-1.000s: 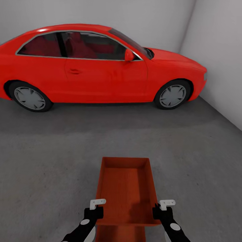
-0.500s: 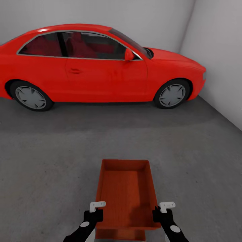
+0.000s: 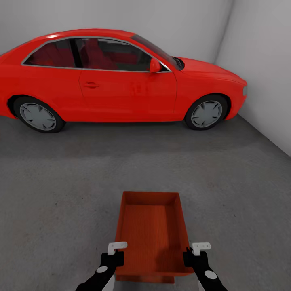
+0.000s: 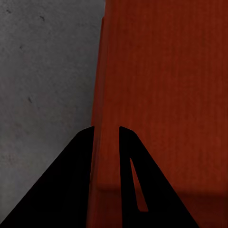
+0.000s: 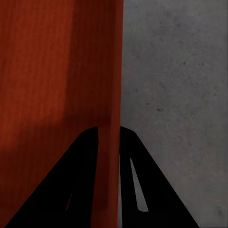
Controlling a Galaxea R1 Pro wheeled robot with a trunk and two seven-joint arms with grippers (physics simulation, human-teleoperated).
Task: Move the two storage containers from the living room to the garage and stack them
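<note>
An orange-red open-topped storage container [image 3: 149, 230] hangs low over the dark grey concrete floor [image 3: 60, 202] of the garage, right in front of me. My left gripper [image 3: 112, 252] is shut on its left wall near the close end, and my right gripper [image 3: 197, 252] is shut on its right wall. In the left wrist view the fingers of the left gripper [image 4: 105, 128] straddle the thin wall of the container [image 4: 166, 95]. The right gripper [image 5: 109, 128] pinches the opposite wall of the container [image 5: 47, 71] the same way. A narrow orange-red strip [image 3: 145, 279], seemingly the second container, shows under the near edge.
A red car [image 3: 121, 76] stands side-on across the back of the room, against the white-grey rear wall. A white-grey side wall [image 3: 262, 60] closes the right. Bare concrete stretches between the car and the held container and on both sides of it.
The held container has shifted slightly toward me with both grippers. The orange-red strip below its near edge has shrunk. The whole view drifted a little.
</note>
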